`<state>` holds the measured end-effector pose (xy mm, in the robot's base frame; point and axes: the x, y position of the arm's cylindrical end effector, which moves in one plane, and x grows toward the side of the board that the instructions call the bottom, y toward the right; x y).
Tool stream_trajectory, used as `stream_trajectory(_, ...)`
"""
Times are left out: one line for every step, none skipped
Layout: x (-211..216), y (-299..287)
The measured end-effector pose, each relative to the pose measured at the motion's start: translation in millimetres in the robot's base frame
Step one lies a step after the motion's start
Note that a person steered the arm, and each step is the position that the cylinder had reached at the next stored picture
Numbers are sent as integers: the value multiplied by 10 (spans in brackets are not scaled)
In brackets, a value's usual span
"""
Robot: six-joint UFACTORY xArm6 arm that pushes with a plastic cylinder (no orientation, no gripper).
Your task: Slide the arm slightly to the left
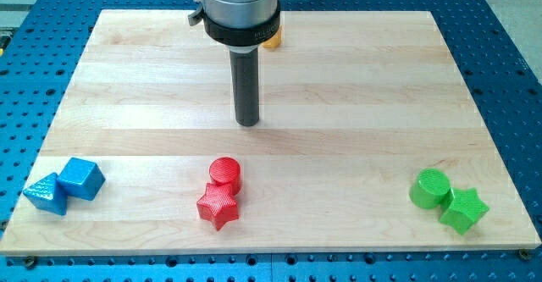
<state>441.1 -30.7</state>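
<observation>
while the wooden worktop (339, 70) lay flat across the view, the blocks sat in three small groups along the view's bottom. at the far left, a blue triangular block (47, 194) touched a blue cube (82, 178) just to its right. further right, near the middle of the bottom edge, a red cylinder (226, 173) stood just above a red star (218, 206), the two touching. above them, well apart from both, my tip (247, 123) rested on the bare wood, the dark rod upright and hanging from the grey arm body at the view's top. behind that body, a bit of an orange block (272, 39) peeked out; its shape could not be made out. at the far right, a green cylinder (431, 188) touched a green star (463, 210).

there was no gripper on this arm, so nothing stood apart, together or clamped; the rod touched no block.

the task's thing was the arm itself, and the move turned on what lay to the view's left of my tip. in that row there was only open wood out to the worktop's edge, the blue pair lying well below that line. in my judgement a slight slide left would meet nothing, and the red cylinder, nearest of all, lay below and a little left, clear of a short sideways path.
</observation>
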Motion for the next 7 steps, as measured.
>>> stream_trajectory(4,0)
stream_trajectory(41,0)
stream_trajectory(70,0)
stream_trajectory(70,0)
stream_trajectory(70,3)
stream_trajectory(70,8)
stream_trajectory(70,9)
